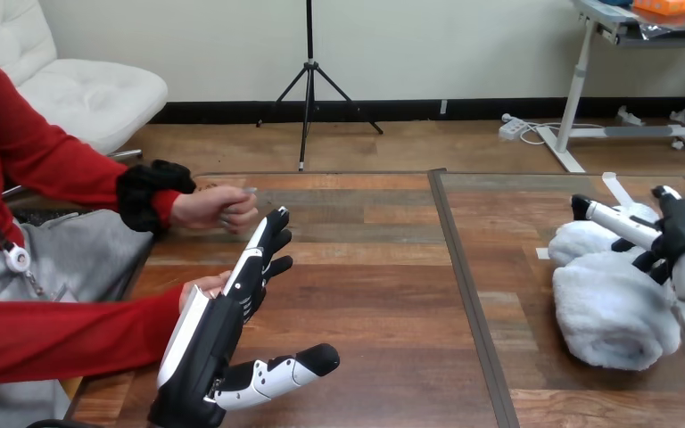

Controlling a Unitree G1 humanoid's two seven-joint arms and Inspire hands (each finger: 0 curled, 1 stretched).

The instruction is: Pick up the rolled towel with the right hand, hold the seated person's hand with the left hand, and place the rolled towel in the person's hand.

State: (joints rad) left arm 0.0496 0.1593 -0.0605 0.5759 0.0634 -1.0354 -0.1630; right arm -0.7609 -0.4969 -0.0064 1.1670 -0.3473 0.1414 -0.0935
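The rolled towel (605, 308), pale and fluffy, lies on the wooden table (383, 294) at the right. My right hand (682, 230) sits on its upper right end, thumb stretched across the top and fingers curled into the pile. My left hand (223, 316) stands on edge at the lower left, open, with fingers straight and thumb sticking out to the right. The person's hand (198, 290) lies just behind its palm, mostly hidden; I cannot tell if they touch. The person's other hand (225, 210) hovers further back, loosely closed.
A dark seam (464, 294) runs front to back between the two tabletops. The person's red-sleeved forearm (62, 334) reaches across the table's left edge. Bare wood spans the middle between my two hands.
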